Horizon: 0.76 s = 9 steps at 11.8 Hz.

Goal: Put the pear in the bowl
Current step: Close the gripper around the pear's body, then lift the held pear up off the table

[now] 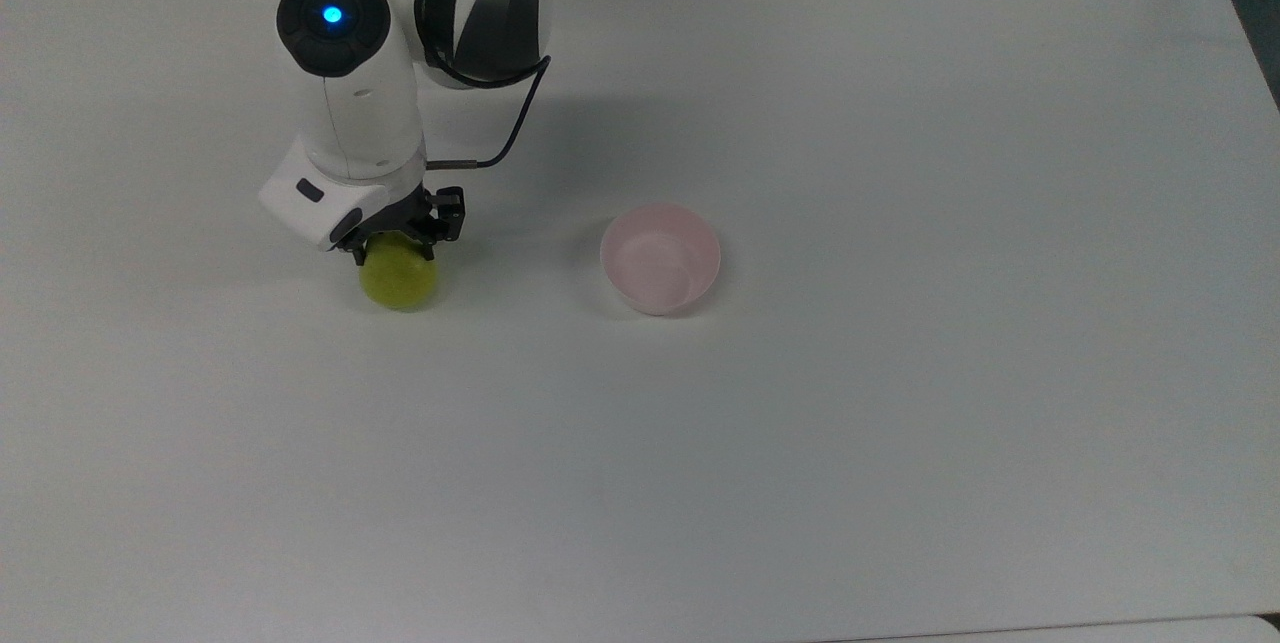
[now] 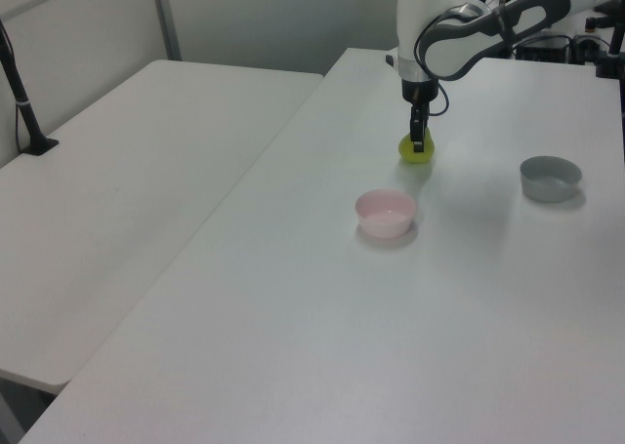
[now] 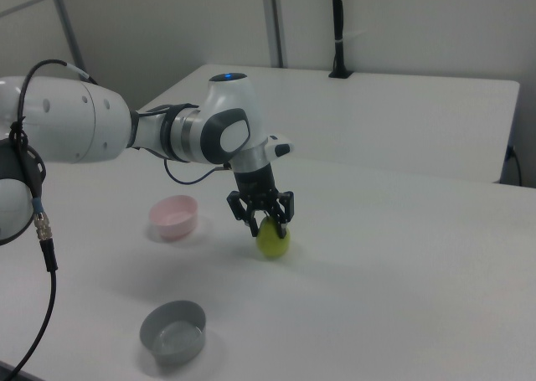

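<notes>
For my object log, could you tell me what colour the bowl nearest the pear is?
Pale pink; the bowl shows best in the top view.

Gripper (image 3: 266, 222) directly above the pear (image 3: 272, 241), which rests on the table (image 1: 900, 423). Bowl (image 1: 660, 258) well apart toward the top view's right; grey bowl (image 3: 172, 332) nearer the right view's bottom edge.
</notes>
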Motion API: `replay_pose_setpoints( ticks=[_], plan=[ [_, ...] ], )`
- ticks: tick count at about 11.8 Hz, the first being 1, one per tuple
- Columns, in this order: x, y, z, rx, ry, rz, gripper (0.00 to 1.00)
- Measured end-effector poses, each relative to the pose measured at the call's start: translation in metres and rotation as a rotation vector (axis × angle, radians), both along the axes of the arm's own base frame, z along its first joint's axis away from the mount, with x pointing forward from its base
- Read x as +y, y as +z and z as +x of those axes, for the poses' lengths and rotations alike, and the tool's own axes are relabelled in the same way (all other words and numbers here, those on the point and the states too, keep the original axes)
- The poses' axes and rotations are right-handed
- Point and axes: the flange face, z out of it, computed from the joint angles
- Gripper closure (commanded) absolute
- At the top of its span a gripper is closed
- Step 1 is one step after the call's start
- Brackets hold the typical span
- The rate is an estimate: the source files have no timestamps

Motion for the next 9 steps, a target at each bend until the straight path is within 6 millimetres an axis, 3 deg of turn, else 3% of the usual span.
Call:
replay_pose_setpoints(
  ticks=[5,7,9],
  plan=[
    [-0.001,0.012,-0.002,0.014,-0.006,-0.001,0.71],
    [-0.001,0.032,-0.004,0.005,-0.009,-0.004,0.71],
    [-0.002,0.064,-0.005,0.017,-0.02,-0.007,0.71]
  ],
)
